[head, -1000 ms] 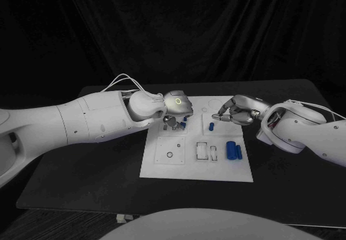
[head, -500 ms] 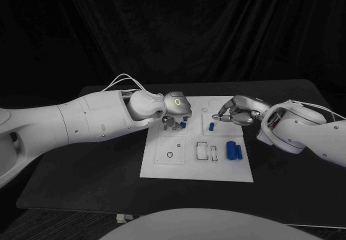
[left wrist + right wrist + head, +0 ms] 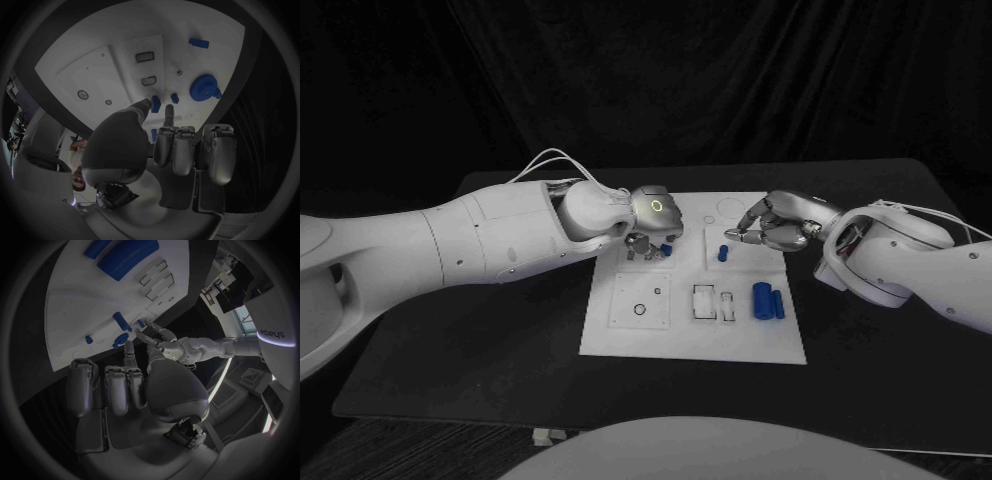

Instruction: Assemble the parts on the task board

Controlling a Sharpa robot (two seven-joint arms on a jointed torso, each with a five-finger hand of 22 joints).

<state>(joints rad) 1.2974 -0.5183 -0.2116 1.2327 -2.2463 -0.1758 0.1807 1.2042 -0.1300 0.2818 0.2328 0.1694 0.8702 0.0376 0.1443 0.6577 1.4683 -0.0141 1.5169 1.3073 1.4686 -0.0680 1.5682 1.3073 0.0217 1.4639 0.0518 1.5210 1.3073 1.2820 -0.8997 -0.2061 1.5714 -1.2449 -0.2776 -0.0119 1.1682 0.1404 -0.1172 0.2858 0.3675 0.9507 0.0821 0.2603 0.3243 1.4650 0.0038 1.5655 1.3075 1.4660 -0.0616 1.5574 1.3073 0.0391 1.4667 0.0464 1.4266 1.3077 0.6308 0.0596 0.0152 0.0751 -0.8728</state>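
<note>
The white task board [image 3: 678, 325] lies mid-table. My left hand [image 3: 646, 222] hovers over its far left part. There the thumb tip touches a small upright blue part [image 3: 155, 104] [image 3: 666, 247], and a finger [image 3: 169, 112] is stretched out just beside it. Whether the part is gripped is unclear. A blue round part [image 3: 203, 87] and a tiny blue peg [image 3: 175, 98] lie close by. My right hand [image 3: 776, 224] hangs over the far right part of the board with its fingers curled in. One finger [image 3: 129, 349] points down near another blue part [image 3: 723, 254] [image 3: 122, 320].
Two blue cylinders [image 3: 764, 300] [image 3: 125, 257] lie side by side on the board's right part, next to white rectangular slots [image 3: 714, 303]. A small ring [image 3: 639, 309] sits in the board's left near panel. Black table [image 3: 473, 350] surrounds the board.
My left hand has shifted slightly toward the board's middle, its fingers closer to the upright blue part. The right hand has barely moved.
</note>
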